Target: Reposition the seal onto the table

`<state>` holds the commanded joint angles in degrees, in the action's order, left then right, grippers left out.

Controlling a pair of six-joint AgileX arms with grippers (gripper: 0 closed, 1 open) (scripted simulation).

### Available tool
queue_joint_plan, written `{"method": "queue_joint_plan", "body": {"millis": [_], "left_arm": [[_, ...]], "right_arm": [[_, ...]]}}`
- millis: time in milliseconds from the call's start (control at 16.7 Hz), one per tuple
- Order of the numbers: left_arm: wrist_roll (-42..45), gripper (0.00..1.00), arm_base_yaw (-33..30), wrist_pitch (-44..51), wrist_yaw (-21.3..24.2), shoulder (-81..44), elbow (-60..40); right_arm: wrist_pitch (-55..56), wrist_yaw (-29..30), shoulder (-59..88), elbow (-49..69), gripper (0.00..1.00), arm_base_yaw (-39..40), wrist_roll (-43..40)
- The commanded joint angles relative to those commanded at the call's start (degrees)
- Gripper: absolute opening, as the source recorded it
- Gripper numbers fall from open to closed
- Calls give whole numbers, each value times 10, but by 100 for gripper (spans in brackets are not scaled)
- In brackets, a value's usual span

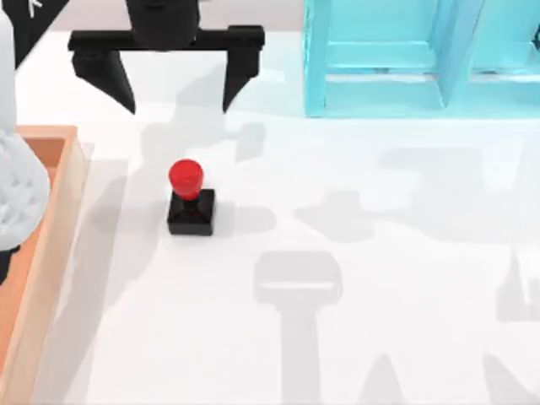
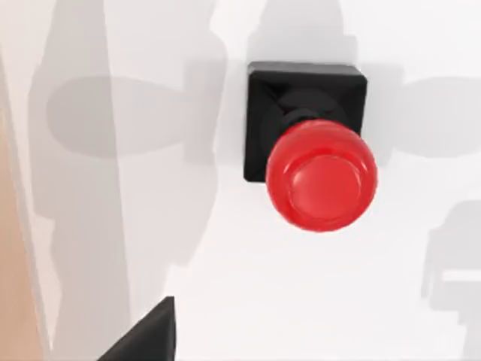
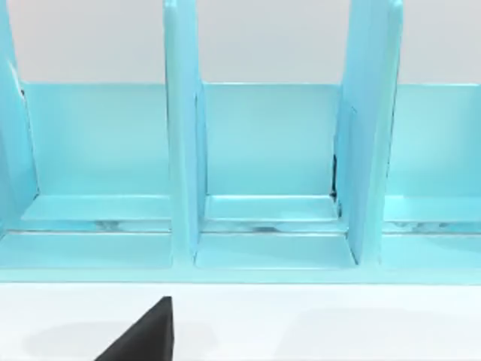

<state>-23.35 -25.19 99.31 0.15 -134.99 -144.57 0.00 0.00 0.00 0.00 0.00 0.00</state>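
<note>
The white desk [image 1: 380, 278] carries a light-blue shelf [image 1: 405, 59] at its far right and an orange-brown tray [image 1: 51, 253] at its left edge. My left tool [image 1: 175, 105] hangs spread wide, apart from the seal. The seal [image 1: 191, 201] stands upright on the desk, beside the tray. I cannot tell my right tool's state.

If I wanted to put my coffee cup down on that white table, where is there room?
The table is bare right of the seal and below the light-blue shelf unit. It is crowded at the left: wooden tray, seal, and the open left pincer above.
</note>
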Motion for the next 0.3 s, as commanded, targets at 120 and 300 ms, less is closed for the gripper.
{"method": "queue_joint_plan", "body": {"millis": [120,300], "left_arm": [[0,100,1,36,0,-4,-37],[0,100,1,48,0,-5,-51]], "right_arm": [[0,0,0,0,100,0,0],[0,0,0,0,100,0,0]]}}
